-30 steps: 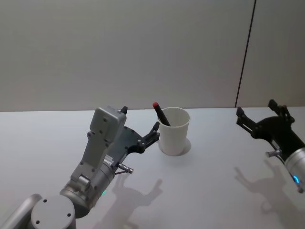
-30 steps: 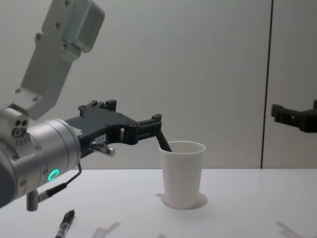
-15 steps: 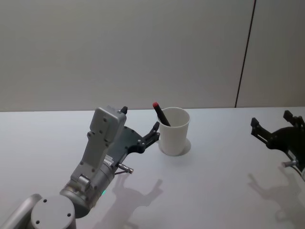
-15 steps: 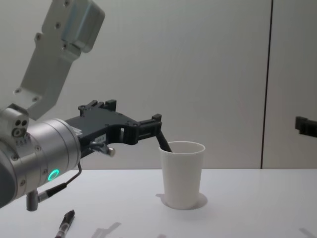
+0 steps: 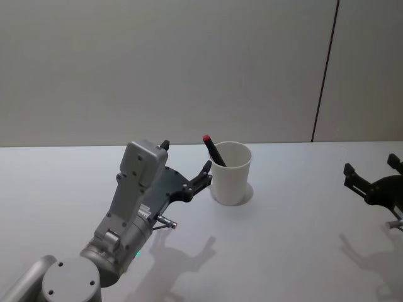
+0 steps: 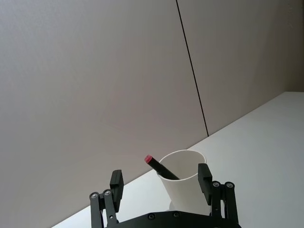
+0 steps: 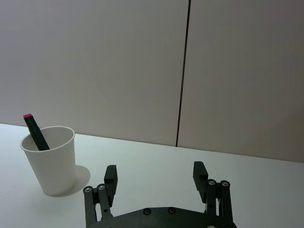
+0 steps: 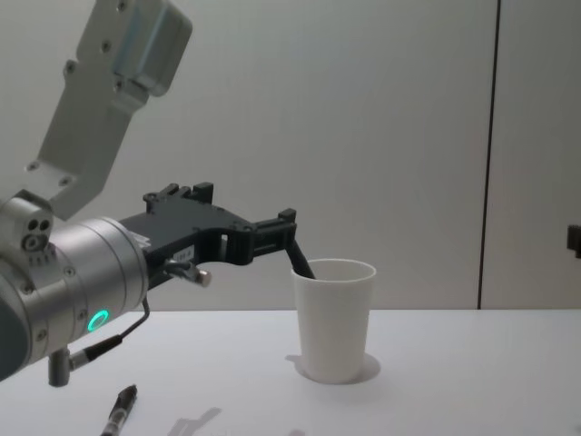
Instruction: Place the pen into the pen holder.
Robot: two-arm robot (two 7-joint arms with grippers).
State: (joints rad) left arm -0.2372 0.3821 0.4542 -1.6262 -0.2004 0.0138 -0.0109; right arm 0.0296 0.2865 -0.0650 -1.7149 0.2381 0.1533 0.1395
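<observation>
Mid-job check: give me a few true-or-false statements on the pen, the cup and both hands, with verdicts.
1. The pen stands inside the pen holder, red end above the rim. True.
2. The left hand is shut on the pen. False: it is open and empty, beside the pen holder.
3. The pen holder lies tipped over. False: it stands upright on the table.
4. The right hand is open, well apart from the pen holder. True.
5. A second pen lies on the table. True.
</observation>
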